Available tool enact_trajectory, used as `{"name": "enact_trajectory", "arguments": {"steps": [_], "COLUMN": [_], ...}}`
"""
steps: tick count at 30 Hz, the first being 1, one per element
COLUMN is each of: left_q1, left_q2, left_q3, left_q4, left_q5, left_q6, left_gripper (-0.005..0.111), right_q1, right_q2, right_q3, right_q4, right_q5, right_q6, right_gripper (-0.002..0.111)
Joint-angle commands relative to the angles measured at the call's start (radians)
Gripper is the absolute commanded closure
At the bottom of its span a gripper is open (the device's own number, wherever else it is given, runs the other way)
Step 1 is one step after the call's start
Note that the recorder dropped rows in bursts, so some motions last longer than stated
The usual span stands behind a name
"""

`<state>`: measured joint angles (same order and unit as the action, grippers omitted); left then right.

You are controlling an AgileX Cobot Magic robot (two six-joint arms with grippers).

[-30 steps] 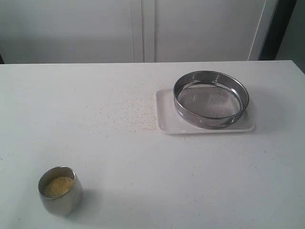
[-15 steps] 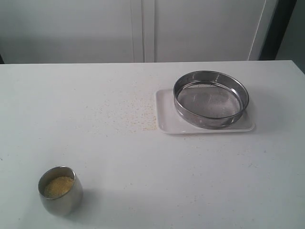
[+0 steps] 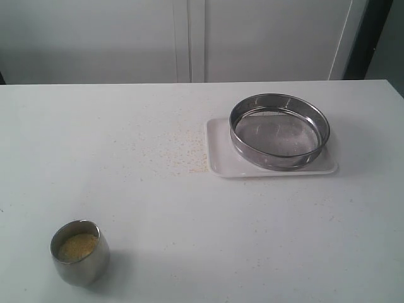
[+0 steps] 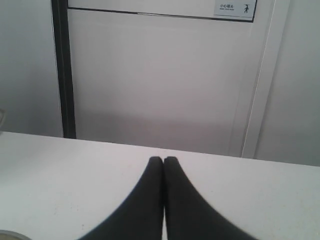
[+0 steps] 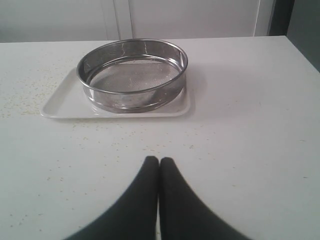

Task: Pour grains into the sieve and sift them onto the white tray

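Ahead of the right tool (image 5: 159, 159), well apart, sits the sieve (image 5: 131, 95).

Small steel cup (image 3: 79, 269) — on white table (image 3: 221, 240)

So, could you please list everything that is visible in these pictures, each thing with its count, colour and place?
table: one, white, under everything.
steel cup: one, silver, upright, near left part of the table in the exterior view.
grains: one heap, golden-yellow, inside the steel cup.
scattered specks: many, yellowish, on the table just left of the tray.
white tray: one, white, far right part of the table.
sieve: one, silver, standing on the white tray; looks empty.
wall panels: several, pale grey, behind the table.
left gripper: one, black, jaws shut, holding nothing.
right gripper: one, black, jaws shut, holding nothing, facing the sieve.
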<state>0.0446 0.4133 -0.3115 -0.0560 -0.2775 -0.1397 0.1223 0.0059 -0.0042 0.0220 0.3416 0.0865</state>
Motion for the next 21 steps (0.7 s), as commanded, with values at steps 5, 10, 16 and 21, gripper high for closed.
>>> {"name": "enact_trajectory", "arguments": {"steps": [5,10,16,21], "left_q1": [0.0,0.0,-0.025,-0.124], "left_q2": [0.099,0.156,0.232,0.285], "left_q3": [0.017,0.02,0.02,0.02], "left_q4": [0.452,0.865,1.036,1.169], "left_q5": [-0.164,-0.283,-0.406,-0.408], "left_q6": [-0.385,-0.714,-0.812,-0.81], "left_gripper": [0.107,0.107,0.107,0.107], "right_q1": [-0.003,-0.003,-0.003,-0.003], "right_q2": [-0.006,-0.006,-0.006,-0.006], "right_q3": [0.004,0.004,0.004,0.004], "right_q4": [-0.004,-0.004,-0.004,-0.004], "right_q5": [-0.006,-0.006,-0.006,-0.006], "right_q6": [0.002,0.002,0.002,0.002], "right_gripper": [0.108,0.108,0.108,0.108]}}
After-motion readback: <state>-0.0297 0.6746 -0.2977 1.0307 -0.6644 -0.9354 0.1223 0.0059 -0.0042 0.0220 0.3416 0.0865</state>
